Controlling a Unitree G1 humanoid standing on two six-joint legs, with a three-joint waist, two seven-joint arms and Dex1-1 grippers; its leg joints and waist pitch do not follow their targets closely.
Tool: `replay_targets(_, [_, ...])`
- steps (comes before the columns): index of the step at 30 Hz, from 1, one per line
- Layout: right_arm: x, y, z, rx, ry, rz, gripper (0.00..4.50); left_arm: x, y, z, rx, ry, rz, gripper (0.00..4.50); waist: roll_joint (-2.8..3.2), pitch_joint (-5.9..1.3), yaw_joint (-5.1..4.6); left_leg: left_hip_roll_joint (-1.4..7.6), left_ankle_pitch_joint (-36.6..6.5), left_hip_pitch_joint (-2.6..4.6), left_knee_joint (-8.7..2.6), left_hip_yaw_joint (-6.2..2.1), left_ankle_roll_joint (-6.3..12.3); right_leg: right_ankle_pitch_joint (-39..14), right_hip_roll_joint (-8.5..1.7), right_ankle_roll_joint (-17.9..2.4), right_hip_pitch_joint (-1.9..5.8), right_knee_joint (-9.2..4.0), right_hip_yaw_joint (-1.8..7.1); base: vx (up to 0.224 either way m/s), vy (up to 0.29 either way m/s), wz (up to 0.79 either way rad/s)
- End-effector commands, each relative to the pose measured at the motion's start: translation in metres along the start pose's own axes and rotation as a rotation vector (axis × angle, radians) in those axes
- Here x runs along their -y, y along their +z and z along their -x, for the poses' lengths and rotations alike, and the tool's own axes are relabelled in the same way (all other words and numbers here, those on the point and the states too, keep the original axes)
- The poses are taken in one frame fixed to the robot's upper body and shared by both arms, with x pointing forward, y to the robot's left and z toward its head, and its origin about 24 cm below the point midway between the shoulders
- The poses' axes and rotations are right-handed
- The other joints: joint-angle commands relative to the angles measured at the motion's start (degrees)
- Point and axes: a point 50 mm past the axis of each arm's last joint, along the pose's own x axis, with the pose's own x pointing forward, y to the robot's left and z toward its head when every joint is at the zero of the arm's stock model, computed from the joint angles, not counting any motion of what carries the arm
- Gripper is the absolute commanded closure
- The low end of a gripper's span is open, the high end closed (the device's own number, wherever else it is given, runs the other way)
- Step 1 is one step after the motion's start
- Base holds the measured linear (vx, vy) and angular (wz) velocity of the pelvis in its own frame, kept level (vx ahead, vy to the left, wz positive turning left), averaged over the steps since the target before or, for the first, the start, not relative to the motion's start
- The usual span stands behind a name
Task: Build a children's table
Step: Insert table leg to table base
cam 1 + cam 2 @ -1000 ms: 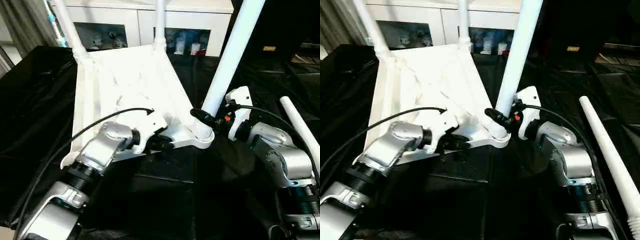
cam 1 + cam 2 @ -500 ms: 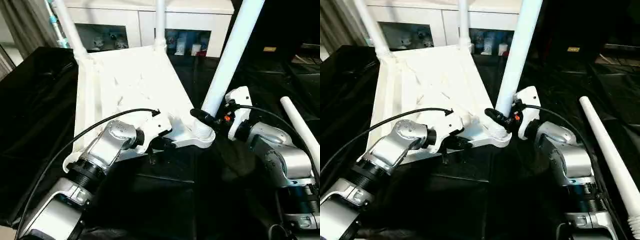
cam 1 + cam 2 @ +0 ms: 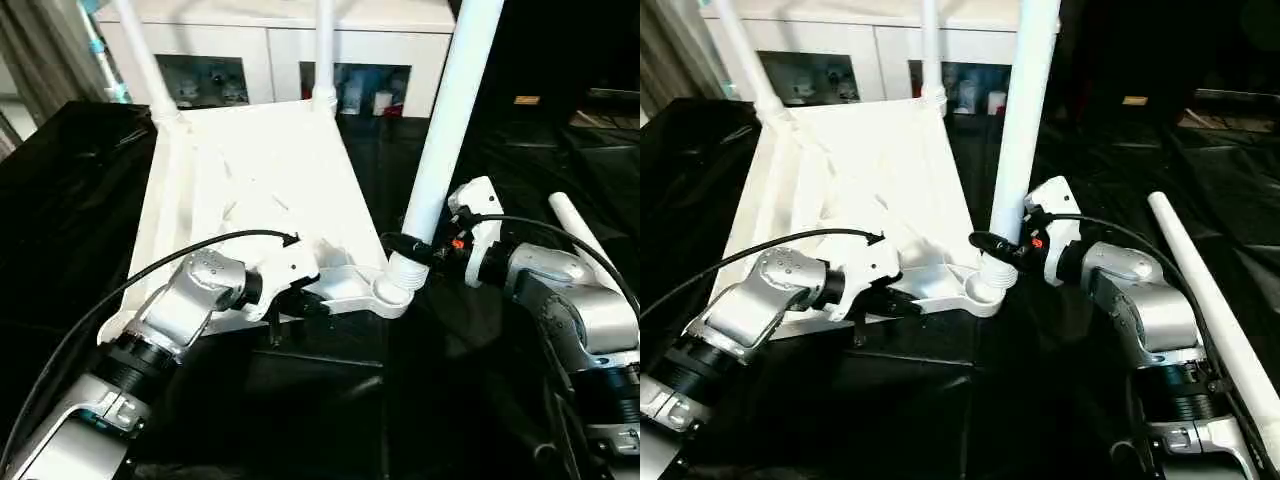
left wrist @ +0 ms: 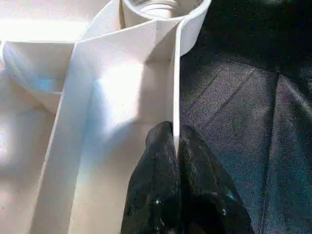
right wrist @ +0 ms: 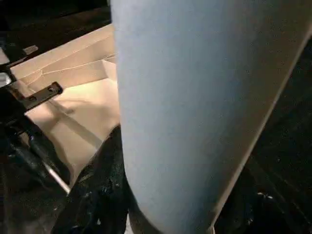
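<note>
Three legs are standing up at the upturned table top (image 3: 255, 200), which is lying ribbed side up on the black-draped counter (image 3: 60, 220): two far legs (image 3: 324, 45) at the back corners and the near leg (image 3: 440, 150) held at the front corner socket (image 3: 392, 292), its end not yet in it. A fourth leg (image 3: 1220, 320) is lying loose on the cloth beside the right arm, apart from the top.

Compared with a second ago, the left pincer (image 4: 176, 146) is now pressed together, pinching the thin front rim of the table top close to that socket; earlier its fingers were standing slightly wider on the same rim. The left forearm is reaching in lower and flatter than before. The near leg is now leaning less, standing more nearly upright beside its socket.

Over on the other side, the right pincer (image 3: 418, 246) is keeping its hold, half spread with its black fingers (image 5: 97, 195) wrapping the near leg just above the socket, unchanged in width. The table top's front has shifted a little toward the robot.
</note>
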Motion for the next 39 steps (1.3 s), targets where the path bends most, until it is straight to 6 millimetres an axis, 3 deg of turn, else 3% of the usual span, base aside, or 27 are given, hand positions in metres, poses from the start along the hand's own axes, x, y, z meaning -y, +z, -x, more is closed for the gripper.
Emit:
replay_targets(1, [-0.007, -0.002, -0.003, -0.034, 0.052, -0.017, 2.66, 0.007, -0.020, -0.007, -0.076, -0.022, 0.072, 4.50, -0.36, -2.85, -0.13, 4.02, -17.8, 1.56, -5.03, -2.56, 0.36, -21.7, -4.87, -11.4, 1.78, -5.29, 2.45, 0.000, 0.000, 0.00])
replay_targets(11, [-0.007, -0.003, -0.011, -0.054, 0.090, -0.027, 2.66, 0.006, -0.015, -0.008, -0.068, -0.016, 0.052, 4.50, -0.20, -2.91, -0.15, 4.26, -16.8, 1.65, -5.39, -2.46, 0.57, -18.0, -4.90, -12.5, 1.71, -5.29, 2.46, 0.000, 0.000, 0.00])
replay_targets(21, [-0.004, -0.013, -0.010, -0.112, 0.115, -0.068, 2.66, 0.005, -0.015, -0.006, -0.073, -0.009, 0.049, 4.50, -0.44, -2.57, -0.16, 4.33, -18.6, 1.69, -5.69, -2.58, 0.19, -22.8, -5.12, -11.1, 1.53, -5.82, 2.59, 0.000, 0.000, 0.00])
replay_targets(39, [-0.008, -0.004, -0.009, -0.135, 0.170, 0.022, 2.66, 0.005, -0.014, -0.008, -0.073, -0.001, 0.033, 4.50, -0.89, -3.02, -0.04, 4.45, -16.5, 1.56, -5.60, -2.40, 0.75, -20.7, -5.19, -12.0, 1.74, -5.63, 2.64, 0.000, 0.000, 0.00])
